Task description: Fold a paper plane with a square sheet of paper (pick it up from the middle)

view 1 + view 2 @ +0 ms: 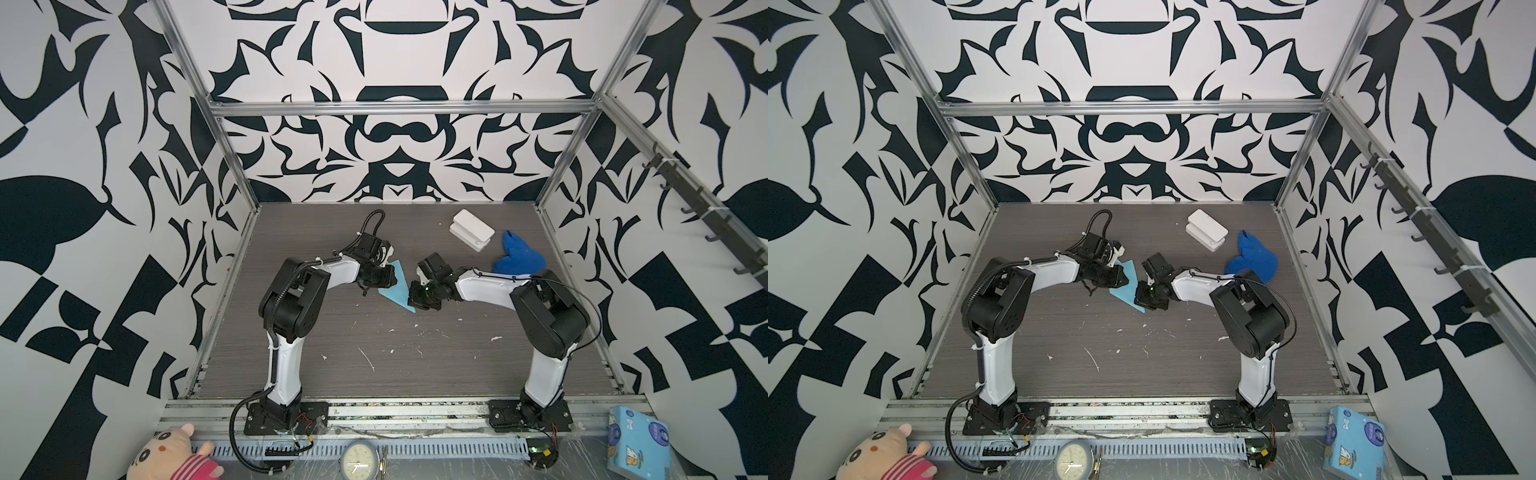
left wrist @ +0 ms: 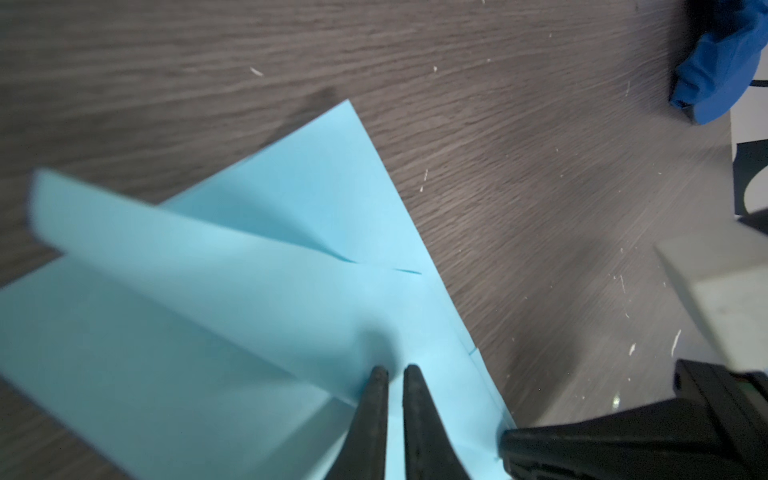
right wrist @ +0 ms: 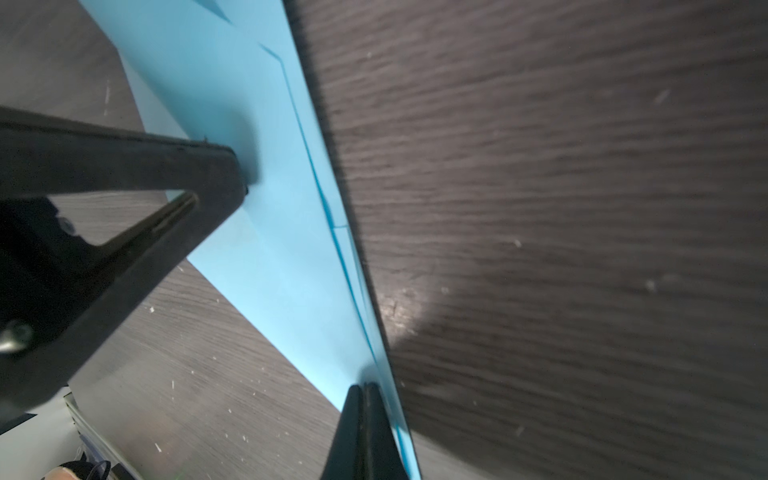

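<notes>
The light-blue sheet of paper [image 1: 397,289] [image 1: 1126,289] lies on the table between both arms, folded into a long pointed triangle with creases. In the left wrist view one flap of the paper [image 2: 291,299] stands up from the flat layers. My left gripper [image 1: 392,277] [image 2: 395,370] rests its tips on the paper beside that flap, the jaws a narrow slit apart with nothing between them. My right gripper [image 1: 412,296] [image 3: 365,386] is shut, its tips pressing down on the paper [image 3: 270,208] close to the long folded edge.
A white box [image 1: 471,230] and a royal-blue cloth lump [image 1: 517,255] lie at the back right. In front of the arm bases are a printed light-blue carton [image 1: 638,440], a plush toy [image 1: 166,457] and a clock [image 1: 359,459]. Metal frame rails border the table.
</notes>
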### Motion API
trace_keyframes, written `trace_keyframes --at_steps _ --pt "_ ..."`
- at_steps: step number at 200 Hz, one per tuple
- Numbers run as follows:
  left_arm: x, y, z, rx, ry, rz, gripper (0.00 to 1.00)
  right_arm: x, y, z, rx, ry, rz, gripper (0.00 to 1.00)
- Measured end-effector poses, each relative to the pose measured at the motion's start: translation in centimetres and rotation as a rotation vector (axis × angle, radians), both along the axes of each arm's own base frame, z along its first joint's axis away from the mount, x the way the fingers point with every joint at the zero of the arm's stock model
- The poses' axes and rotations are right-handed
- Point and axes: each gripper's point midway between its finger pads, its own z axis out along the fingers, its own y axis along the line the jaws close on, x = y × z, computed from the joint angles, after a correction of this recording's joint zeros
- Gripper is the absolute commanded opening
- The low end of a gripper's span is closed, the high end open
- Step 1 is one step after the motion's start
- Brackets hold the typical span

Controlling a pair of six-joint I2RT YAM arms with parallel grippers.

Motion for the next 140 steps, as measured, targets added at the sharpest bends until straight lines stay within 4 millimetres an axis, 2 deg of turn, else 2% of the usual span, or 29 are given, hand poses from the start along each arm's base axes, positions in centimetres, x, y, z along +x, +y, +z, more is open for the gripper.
trace_keyframes --at_steps 67,99,140 --pt "2.9 1.9 0.1 -0.041 -0.003 0.031 0.17 0.0 0.0 0.0 0.000 -0.001 0.001 0.00" --pt "3.4 2.6 0.1 -0.071 0.010 0.035 0.18 0.0 0.0 0.0 0.000 -0.001 0.001 0.00" --pt "4.7 4.9 0.1 -0.089 0.018 0.082 0.21 0.0 0.0 0.0 -0.001 -0.002 0.003 0.00"
